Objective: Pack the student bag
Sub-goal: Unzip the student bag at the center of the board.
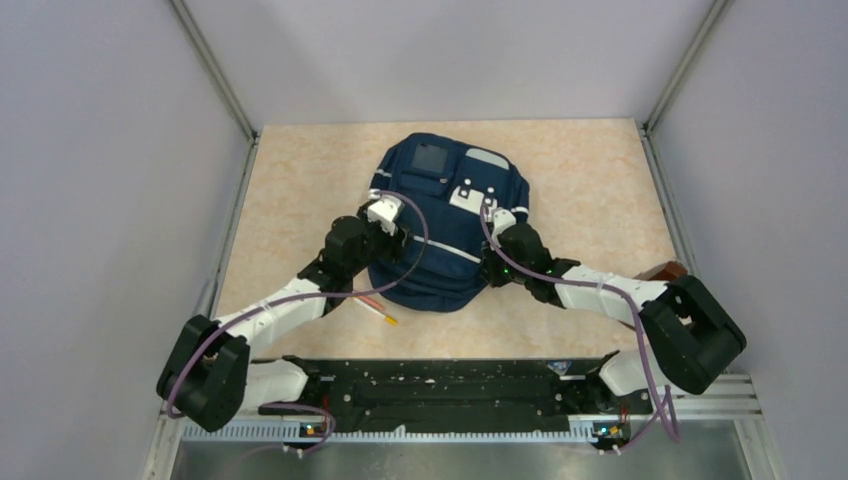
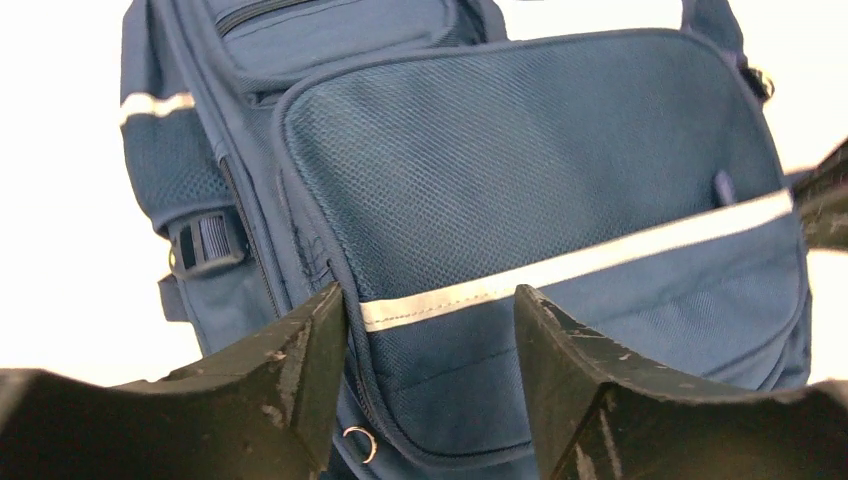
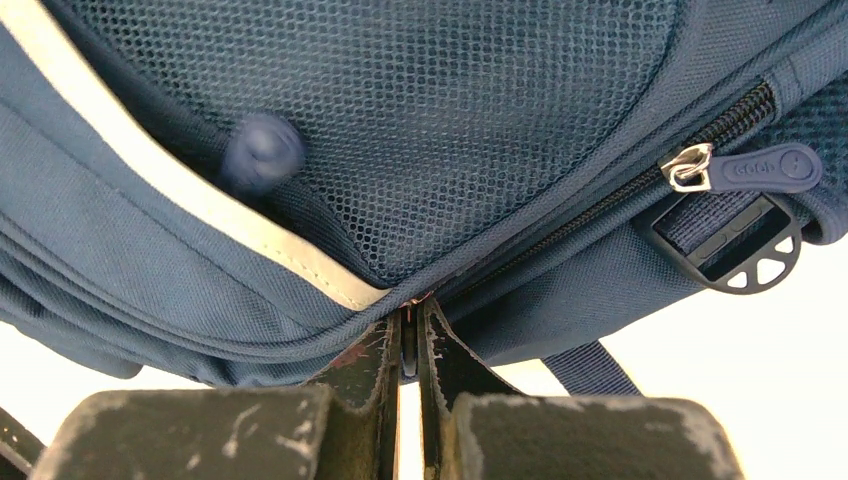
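The student bag (image 1: 450, 215), a navy-blue backpack with pale stripes and white patches, lies flat in the middle of the table. My left gripper (image 1: 385, 215) hangs over its left side. In the left wrist view this gripper (image 2: 430, 340) is open, its fingers (image 2: 310, 370) straddling the lower front pocket (image 2: 520, 200) and holding nothing. My right gripper (image 1: 497, 225) is at the bag's right side. Its jaws (image 3: 410, 335) are shut on a thin bit at the bag's zip seam (image 3: 600, 215); I cannot tell exactly what that bit is.
An orange pencil (image 1: 385, 318) lies on the table by the bag's near left corner. A brown object (image 1: 665, 272) shows at the right edge, partly behind my right arm. A zip pull (image 3: 745, 168) and a black buckle (image 3: 735, 255) sit on the bag's side.
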`<control>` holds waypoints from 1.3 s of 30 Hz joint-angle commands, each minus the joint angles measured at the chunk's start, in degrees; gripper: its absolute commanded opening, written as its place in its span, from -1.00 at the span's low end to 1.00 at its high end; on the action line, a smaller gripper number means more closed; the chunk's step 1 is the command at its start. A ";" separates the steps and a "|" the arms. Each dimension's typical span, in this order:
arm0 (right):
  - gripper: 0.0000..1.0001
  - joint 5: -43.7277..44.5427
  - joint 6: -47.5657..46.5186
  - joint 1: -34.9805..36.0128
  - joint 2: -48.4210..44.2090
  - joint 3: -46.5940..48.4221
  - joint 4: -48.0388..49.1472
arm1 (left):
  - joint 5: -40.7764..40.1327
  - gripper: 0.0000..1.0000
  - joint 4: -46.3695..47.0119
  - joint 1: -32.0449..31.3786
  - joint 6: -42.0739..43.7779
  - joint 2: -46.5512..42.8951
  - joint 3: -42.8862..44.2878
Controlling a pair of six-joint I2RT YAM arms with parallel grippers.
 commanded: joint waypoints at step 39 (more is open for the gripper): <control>-1.00 -13.98 4.57 -2.35 -0.73 2.92 6.92 | -18.03 0.41 -4.97 -23.85 25.24 -6.15 -6.24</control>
